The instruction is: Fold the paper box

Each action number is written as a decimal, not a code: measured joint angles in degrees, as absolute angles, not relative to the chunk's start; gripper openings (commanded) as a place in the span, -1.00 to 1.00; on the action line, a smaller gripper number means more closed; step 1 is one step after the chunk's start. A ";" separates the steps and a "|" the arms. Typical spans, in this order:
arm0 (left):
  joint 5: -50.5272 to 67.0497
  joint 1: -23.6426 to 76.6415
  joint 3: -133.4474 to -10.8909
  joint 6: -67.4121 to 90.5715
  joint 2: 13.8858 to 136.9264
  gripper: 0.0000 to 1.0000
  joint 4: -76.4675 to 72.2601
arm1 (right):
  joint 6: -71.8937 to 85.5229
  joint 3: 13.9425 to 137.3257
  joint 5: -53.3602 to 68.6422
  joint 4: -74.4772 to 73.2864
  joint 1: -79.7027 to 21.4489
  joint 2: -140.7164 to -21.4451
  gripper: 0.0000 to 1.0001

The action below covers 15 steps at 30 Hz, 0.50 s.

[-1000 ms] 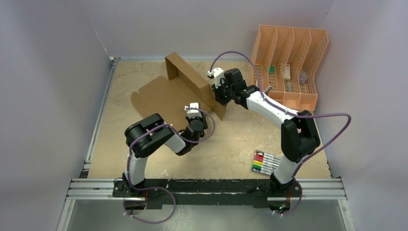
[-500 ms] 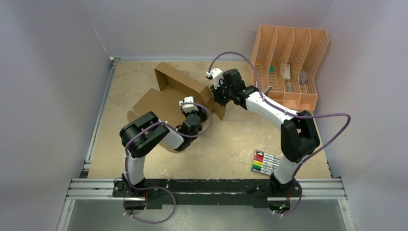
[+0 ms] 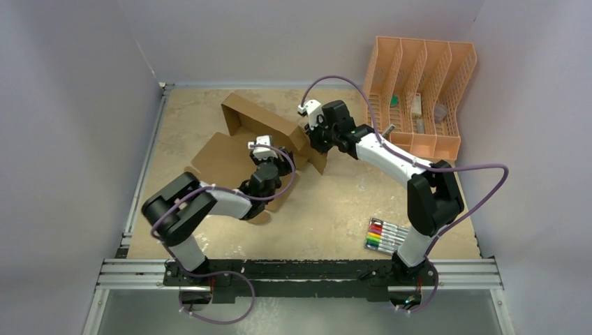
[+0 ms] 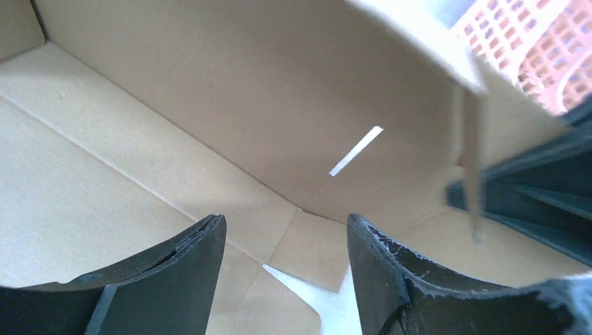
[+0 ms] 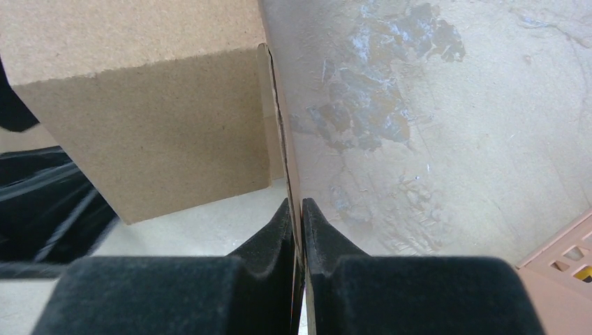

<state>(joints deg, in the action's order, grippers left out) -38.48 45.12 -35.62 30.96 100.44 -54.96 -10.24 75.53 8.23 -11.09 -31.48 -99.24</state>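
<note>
The paper box (image 3: 230,150) is a brown cardboard sheet, partly folded, in the middle-left of the table. Its long back wall (image 3: 269,124) stands upright with a short side flap (image 3: 231,122) bent at its left end. My right gripper (image 3: 312,136) is shut on the edge of the wall's right end; the thin cardboard edge (image 5: 285,150) sits clamped between the pads. My left gripper (image 3: 264,155) is open and empty over the box's floor, near the inner crease. In the left wrist view, the wall (image 4: 230,91) has a narrow slot (image 4: 356,151), and the fingers (image 4: 174,269) hover above the floor panel.
A peach slotted organizer (image 3: 419,94) with small items stands at the back right. A pack of coloured markers (image 3: 385,235) lies near the right arm's base. Grey walls enclose the table on the left, back and right.
My left arm has swung left and forward, carrying its open gripper further onto the sheet. The box has turned slightly, its left flap bending inward. My right gripper kept its hold.
</note>
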 measured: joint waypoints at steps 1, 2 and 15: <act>-37.56 45.12 -34.81 30.24 97.97 0.33 -53.78 | -10.24 75.55 8.27 -11.11 -31.48 -99.26 -0.83; -36.49 45.12 -34.11 29.06 95.55 0.35 -52.62 | -10.22 75.57 8.34 -11.16 -31.48 -99.26 -0.83; -23.44 46.68 -29.80 8.36 101.03 0.53 -56.62 | -10.15 77.23 8.49 -10.96 -31.48 -100.86 -0.83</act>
<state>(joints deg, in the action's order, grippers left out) -23.44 46.68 -29.80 8.36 101.03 -56.62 -10.15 77.23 8.49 -10.96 -31.48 -100.86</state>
